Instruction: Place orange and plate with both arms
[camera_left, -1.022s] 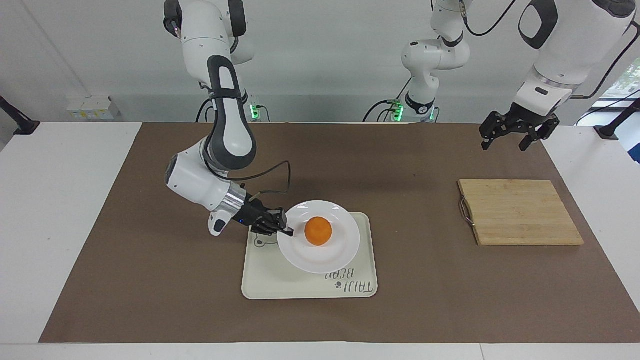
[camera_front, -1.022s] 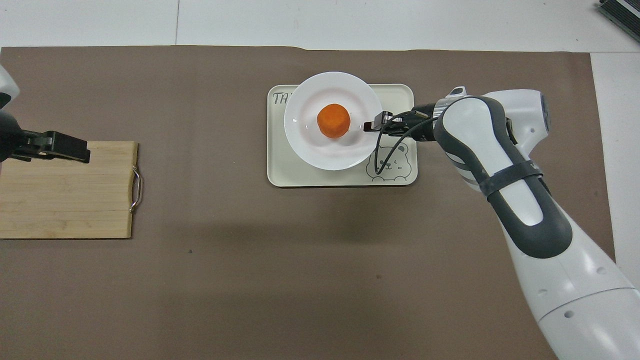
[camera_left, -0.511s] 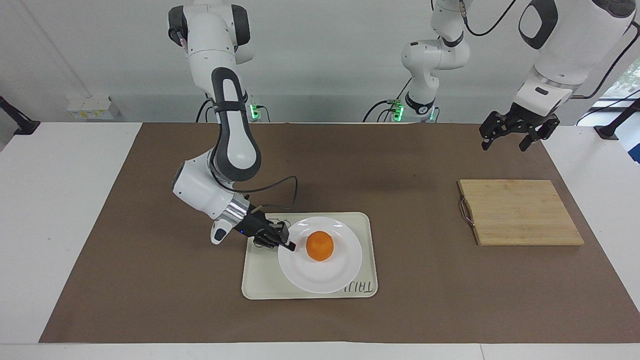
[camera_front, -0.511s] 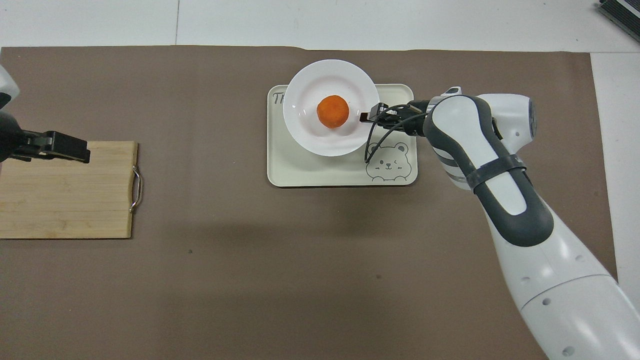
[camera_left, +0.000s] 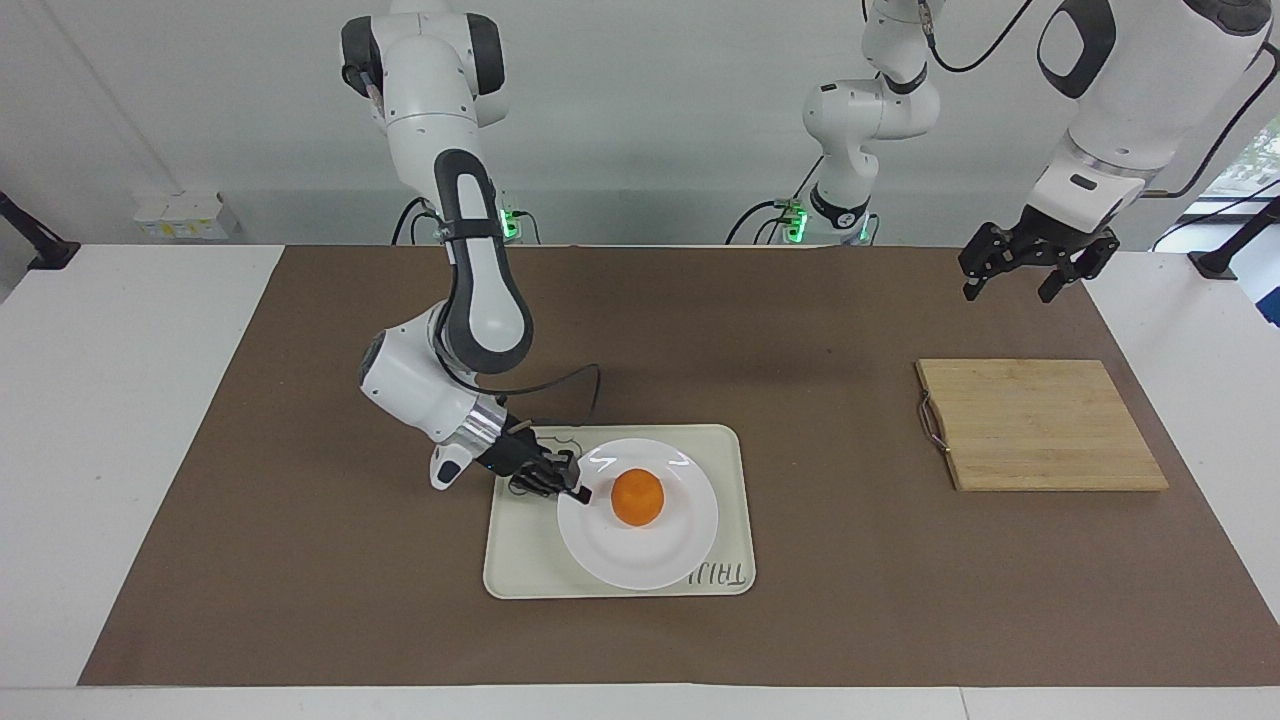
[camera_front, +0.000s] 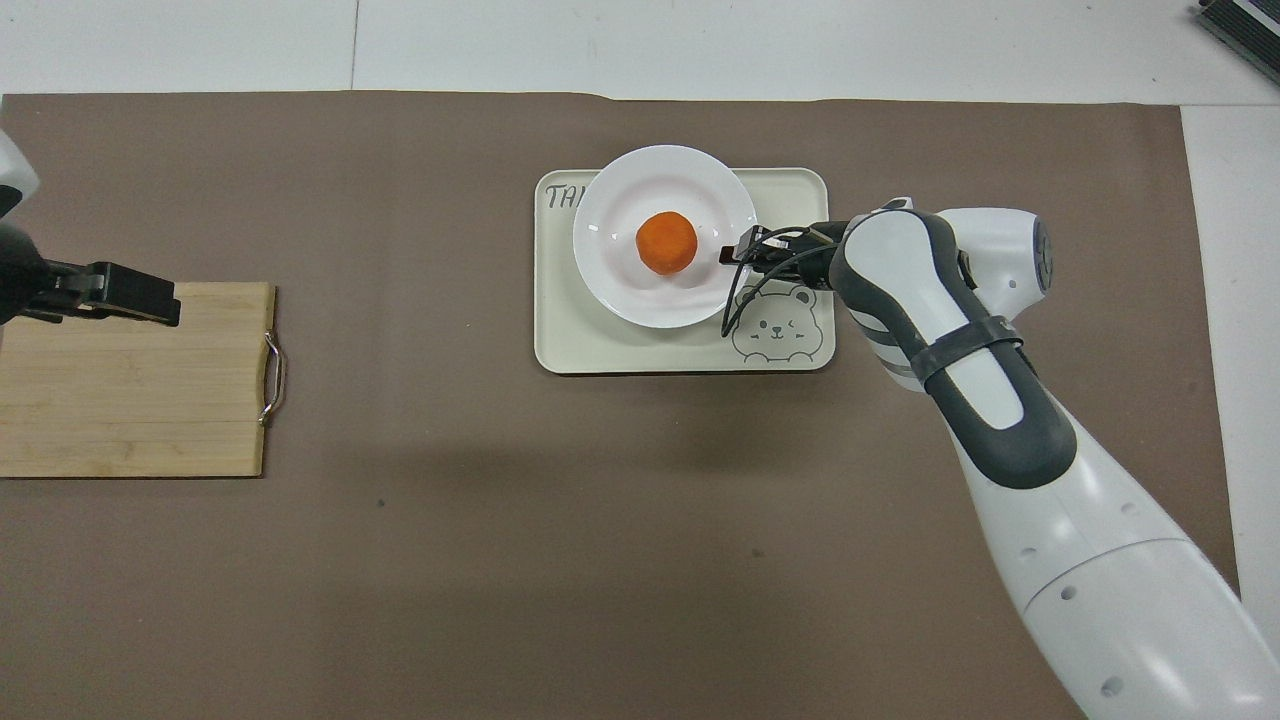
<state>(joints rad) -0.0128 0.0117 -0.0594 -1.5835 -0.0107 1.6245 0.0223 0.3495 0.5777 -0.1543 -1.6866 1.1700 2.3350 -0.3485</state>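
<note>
The orange (camera_left: 638, 497) sits in the middle of the plate (camera_left: 640, 550), and the plate lies on the tray (camera_left: 520, 560), toward the tray's edge farther from the robots and covering part of the lettering printed there. The tray is toward the brown mat's edge farther from the robots, about midway along, with its bear drawing at the corner nearest the right arm.

The right gripper (camera_left: 575, 490) is down at the plate's rim, on the side toward the right arm's end of the table. Its fingers are pinched shut on the rim, so it has hold of the plate. Whether the plate rests fully on the tray or is held just clear of it, I cannot tell. The right arm (camera_left: 470, 300) bends low over the mat to reach it, a black cable looping beside the wrist.

The left gripper (camera_left: 1010, 280) hangs in the air with its fingers spread wide and nothing between them, near the cutting board (camera_left: 1040, 425). The board lies flat on the mat toward the left arm's end of the table, well apart from the tray, with a small metal handle on the side facing the tray. The left arm waits there.
</note>
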